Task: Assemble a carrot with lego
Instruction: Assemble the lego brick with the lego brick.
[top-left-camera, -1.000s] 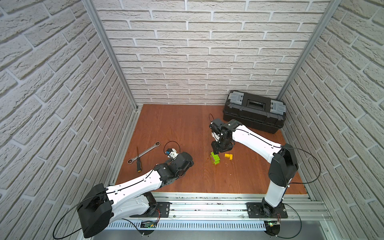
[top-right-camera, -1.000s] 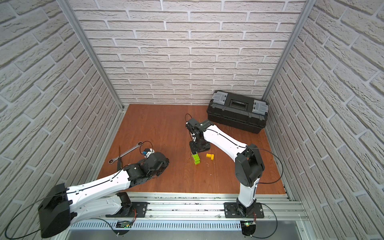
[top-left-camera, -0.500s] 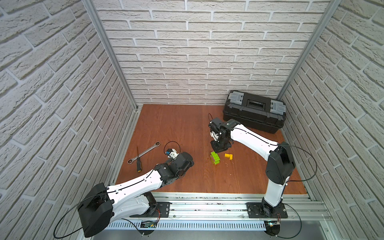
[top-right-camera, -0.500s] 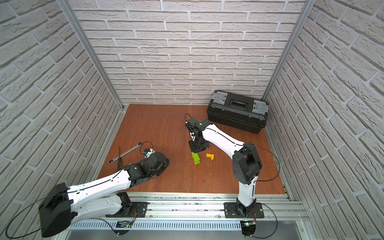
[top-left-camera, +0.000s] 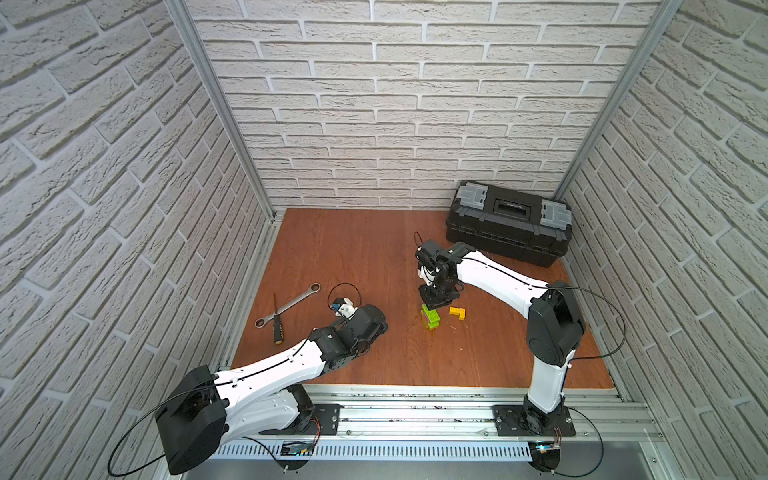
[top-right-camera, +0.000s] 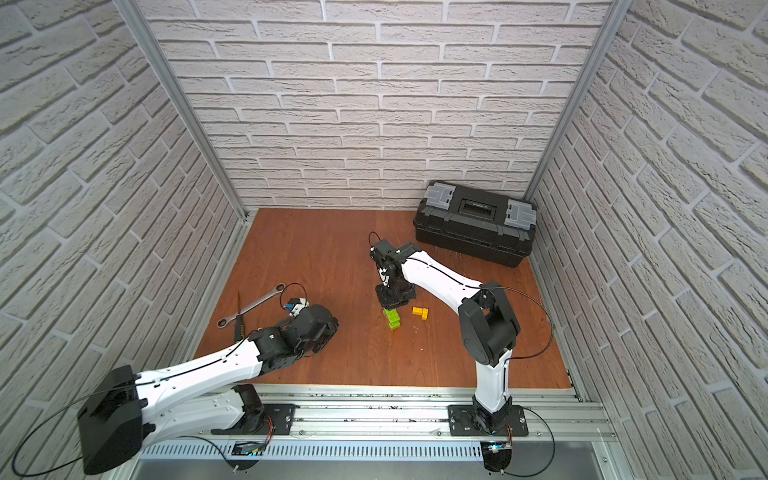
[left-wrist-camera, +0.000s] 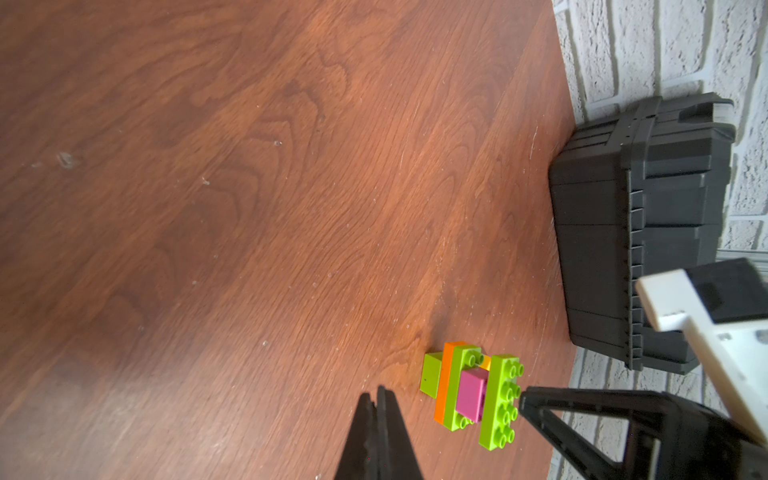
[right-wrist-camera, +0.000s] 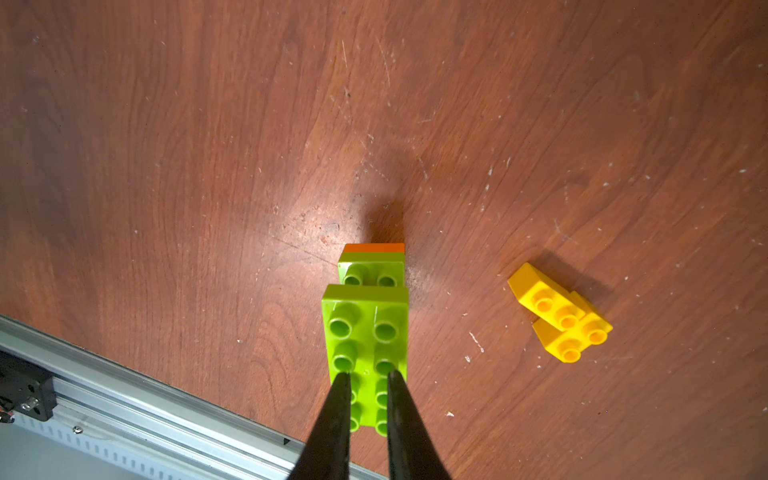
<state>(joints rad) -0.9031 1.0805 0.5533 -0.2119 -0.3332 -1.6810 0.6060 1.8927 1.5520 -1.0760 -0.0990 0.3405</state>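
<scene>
A: Starting at 9 o'clock on the tabletop?
B: A wrench and a screwdriver lie across each other. They're no part of the job.
A: And the left end effector?
B: The left end effector lies low, about 8 o'clock from the carrot, fingers pressed together on nothing.
A: Where's the carrot?
B: The carrot stands near the tabletop's middle. From the bottom up it's a small green brick, orange, green, pink, then a long green brick that overhangs the pink one. The right end effector points straight down at that top brick, fingers all but together, tips at the studs. I see nothing clamped between them, so it looks like a push, not a hold.
A: How will it handle?
B: My guess is light, hollow, hard plastic, smooth on the sides and joined by stud friction only. It's tall on a small foot and wider on top, so a sideways nudge could tip it. A lift by the top brick might pull that brick off. I'd hold it low, across the flat long sides of the orange and green layers.
A: At 3 o'clock from it?
B: Two yellow bricks, touching. Whether they're joined, I can't tell. Each has a sloped face that could squirt out of a pinch, so take them across the flat parallel sides, studs up. They look to be what's left to fit.
A: And at 1 o'clock?
B: A closed toolbox by the back wall, well apart.
</scene>
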